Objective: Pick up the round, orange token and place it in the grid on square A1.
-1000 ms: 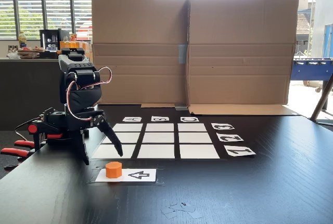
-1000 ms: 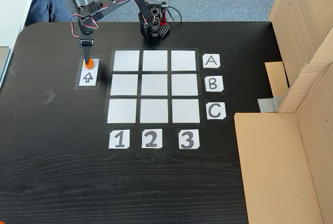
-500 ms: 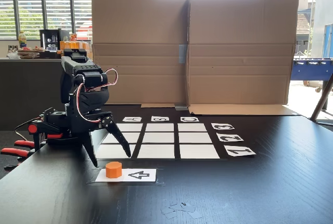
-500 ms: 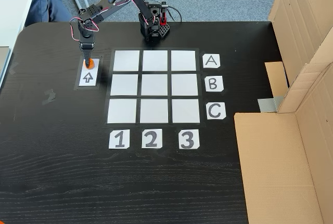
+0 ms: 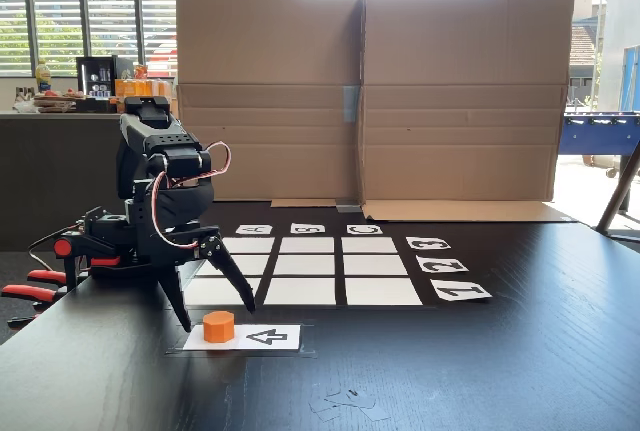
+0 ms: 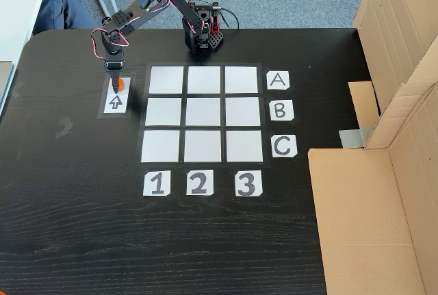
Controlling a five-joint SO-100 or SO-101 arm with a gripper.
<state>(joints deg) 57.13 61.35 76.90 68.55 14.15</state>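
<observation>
The token (image 5: 218, 326), a small bright orange plastic puck with faceted sides, sits on the end of a white paper arrow card (image 5: 262, 336) on the black wooden table (image 5: 480, 371), just outside the grid (image 6: 202, 113) of nine white paper cells. In the low fixed view it stands flat and upright, free of the fingers. In the high fixed view only a sliver of orange (image 6: 113, 83) shows beneath the arm.

Handling, judged: rigid, light, not fragile. Smooth plastic may slip, but the flat facets should give the pads a seat. Best hold looks like a pinch across two opposite side faces, low on the body, since it is short.

The black two-finger gripper (image 5: 216, 317) points down with its jaws spread wide, well wider than the token. One fingertip (image 5: 186, 326) is near the table just left of the token in the low fixed view; the other (image 5: 248, 303) hangs right of it and looks higher. It holds nothing. I cannot tell whether either finger touches the card.

Square A1 (image 6: 166, 80), the corner cell nearest the arrow card in the high fixed view, is bare.
</observation>
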